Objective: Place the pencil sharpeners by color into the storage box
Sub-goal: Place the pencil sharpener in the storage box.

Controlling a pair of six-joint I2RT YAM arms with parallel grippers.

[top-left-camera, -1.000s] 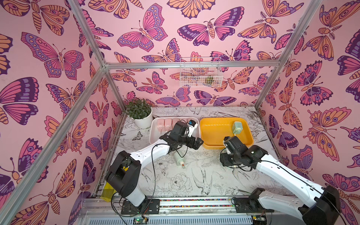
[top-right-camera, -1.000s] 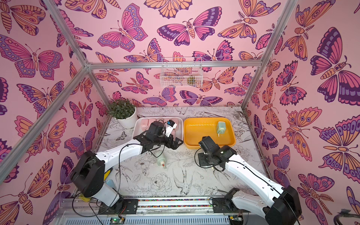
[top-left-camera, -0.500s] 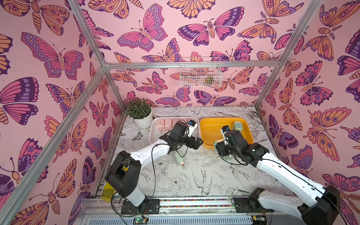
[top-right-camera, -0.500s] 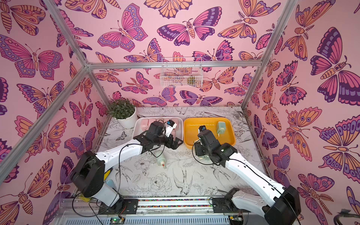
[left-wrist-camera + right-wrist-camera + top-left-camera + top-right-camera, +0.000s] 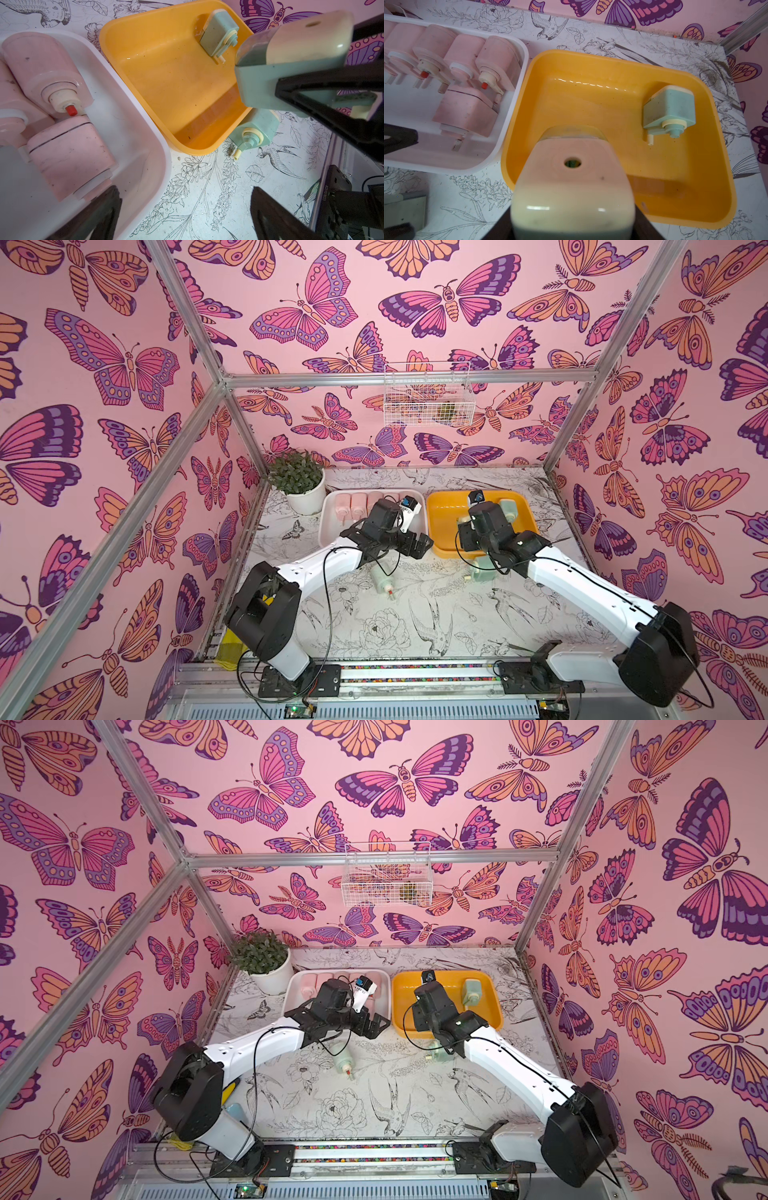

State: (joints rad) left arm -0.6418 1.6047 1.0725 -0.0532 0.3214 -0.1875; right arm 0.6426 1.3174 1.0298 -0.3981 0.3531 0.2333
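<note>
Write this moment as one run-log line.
right fingers: shut on held green sharpener, over yellow tray | left fingers: open, empty | loose green sharpeners: on table

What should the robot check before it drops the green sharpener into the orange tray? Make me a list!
1. Right gripper shut on the green sharpener: ok.
2. That sharpener hangs over the orange tray, not the table: ok.
3. Landing spot bare; the other green sharpener lies apart, near a corner of the tray: ok.
4. Left gripper open, by the white tray, seemingly out of the way: ok.
5. White tray shows only pink sharpeners: ok.
6. All green ones stored: not ok; two more green sharpeners lie on the table.
</note>
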